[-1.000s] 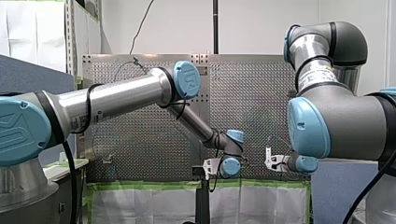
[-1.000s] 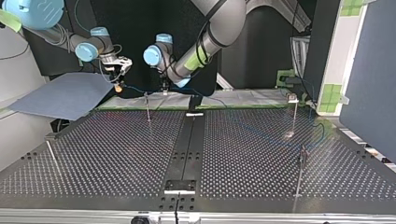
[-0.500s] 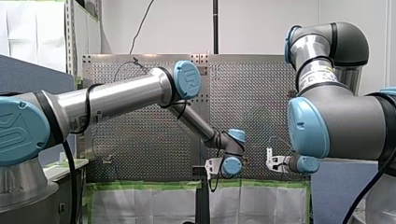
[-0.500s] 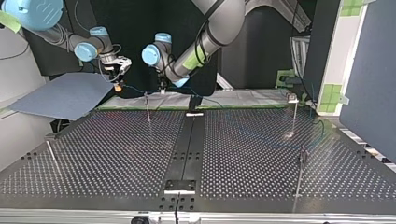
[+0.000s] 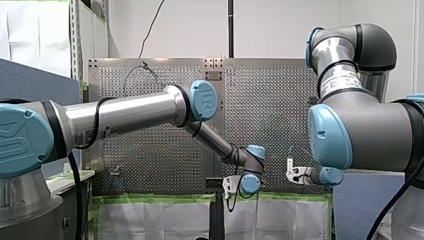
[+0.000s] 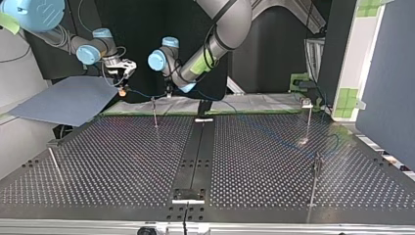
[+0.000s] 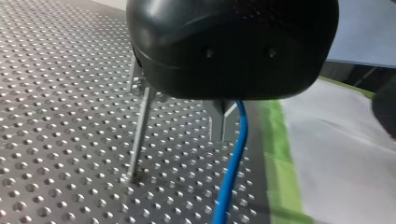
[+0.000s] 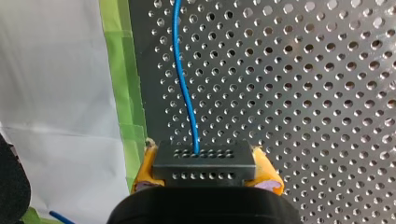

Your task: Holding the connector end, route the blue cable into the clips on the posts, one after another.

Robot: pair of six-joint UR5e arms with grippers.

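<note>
The black connector block (image 8: 204,161) sits between yellow pads; my right gripper (image 8: 205,171) is shut on it. From it the blue cable (image 8: 183,84) runs ahead over the perforated table. In the top view my right gripper (image 6: 123,87) hangs at the far left, and the cable (image 6: 145,93) spans to my left gripper (image 6: 169,91). In the left wrist view the metal fingers of my left gripper (image 7: 224,122) are shut on the cable (image 7: 232,172), which drops below them. A thin post (image 7: 141,126) stands just beside; the same post (image 6: 154,111) shows in the top view.
Three more posts stand on the table: one (image 6: 308,120) at the far right of the top view, one (image 6: 314,181) nearer the camera on the right, one (image 6: 53,159) leaning at the left. A blue-grey sheet (image 6: 68,100) lies beyond the table's left corner. Green tape (image 7: 280,154) edges the white covering.
My left arm has sunk and its gripper has shifted a little to the top view's left along the cable, towards my right gripper. My right gripper has barely moved.
</note>
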